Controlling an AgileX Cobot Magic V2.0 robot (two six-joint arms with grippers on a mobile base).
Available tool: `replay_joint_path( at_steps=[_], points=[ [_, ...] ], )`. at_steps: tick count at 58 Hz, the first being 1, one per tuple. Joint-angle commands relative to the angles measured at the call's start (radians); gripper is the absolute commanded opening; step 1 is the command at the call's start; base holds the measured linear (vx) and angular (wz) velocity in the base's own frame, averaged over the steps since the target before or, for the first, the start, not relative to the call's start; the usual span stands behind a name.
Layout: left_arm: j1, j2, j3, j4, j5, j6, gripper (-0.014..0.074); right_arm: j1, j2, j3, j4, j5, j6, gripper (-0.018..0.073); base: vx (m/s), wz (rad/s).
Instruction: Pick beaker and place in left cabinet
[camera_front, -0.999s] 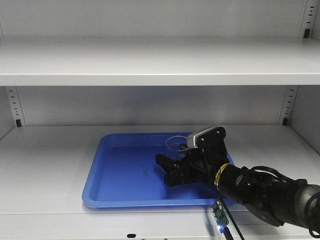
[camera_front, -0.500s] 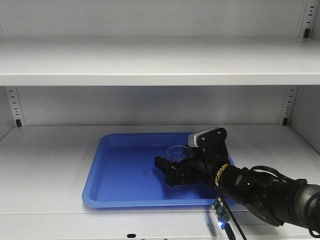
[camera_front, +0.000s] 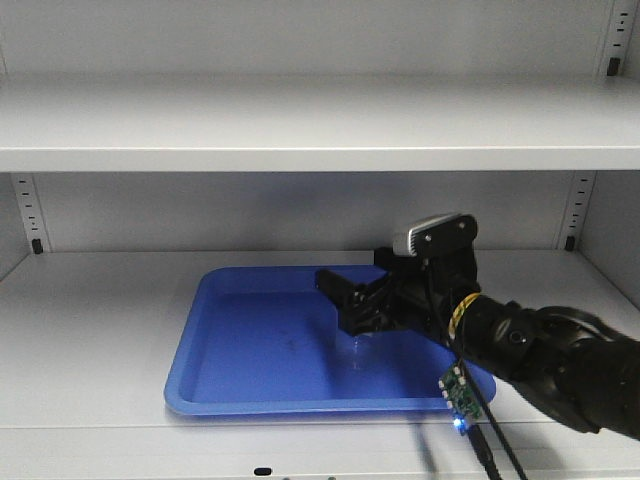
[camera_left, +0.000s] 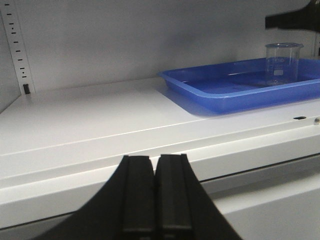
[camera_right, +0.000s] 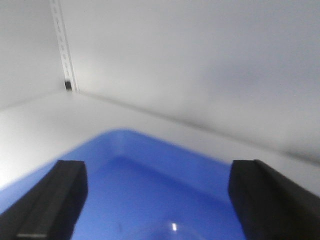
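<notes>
On the right half of a blue tray (camera_front: 250, 370) inside the left cabinet (camera_front: 300, 130) stands the beaker (camera_left: 283, 63), upright. Above it hovers the right tool (camera_front: 362, 300), spread wide and empty. Outside at the near left, the left tool (camera_left: 155, 192) is pressed together.

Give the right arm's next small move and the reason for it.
Probably draw the right tool straight back out of the left cabinet. Its fingers are spread wide and raised above the beaker, which stands upright and free in the blue tray, so the placing looks finished.
</notes>
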Motion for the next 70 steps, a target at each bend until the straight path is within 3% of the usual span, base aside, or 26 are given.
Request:
replay_joint_path(
  at_steps=[1, 7, 14, 15, 23, 30, 46, 70],
  points=[
    [-0.004, -0.018, 0.016, -0.008, -0.083, -0.003, 0.0001, -0.002, -0.09, -0.034, 0.021, -0.012, 0.032, 0.0515, 0.0, 0.0],
    [-0.004, -0.018, 0.016, -0.008, -0.083, -0.003, 0.0001, -0.002, -0.128, -0.034, 0.013, 0.126, 0.122, 0.0321, 0.0, 0.0],
    [-0.004, -0.018, 0.016, -0.008, -0.083, -0.003, 0.0001, -0.002, -0.196, -0.031, 0.006, 0.364, 0.201, -0.0003, 0.0, 0.0],
    [-0.004, -0.018, 0.016, -0.008, -0.083, -0.003, 0.0001, -0.002, -0.205, -0.031, 0.006, 0.404, 0.208, -0.0016, 0.0, 0.0],
    [-0.004, -0.018, 0.016, -0.008, -0.083, -0.003, 0.0001, -0.002, -0.311, 0.002, 0.005, 0.61, 0.19, -0.0011, 0.0, 0.0],
    [-0.004, -0.018, 0.016, -0.008, -0.083, -0.003, 0.0001, -0.002, -0.425, 0.137, 0.009, 0.6, 0.102, -0.0008, 0.0, 0.0],
    [-0.004, -0.018, 0.016, -0.008, -0.083, -0.003, 0.0001, -0.002, -0.686, 0.413, 0.011, 0.605, 0.098, -0.0009, 0.0, 0.0],
    [-0.004, -0.018, 0.016, -0.008, -0.083, -0.003, 0.0001, -0.003, -0.849, 0.583, 0.013, 0.617, 0.097, -0.0009, 0.0, 0.0]
  ],
)
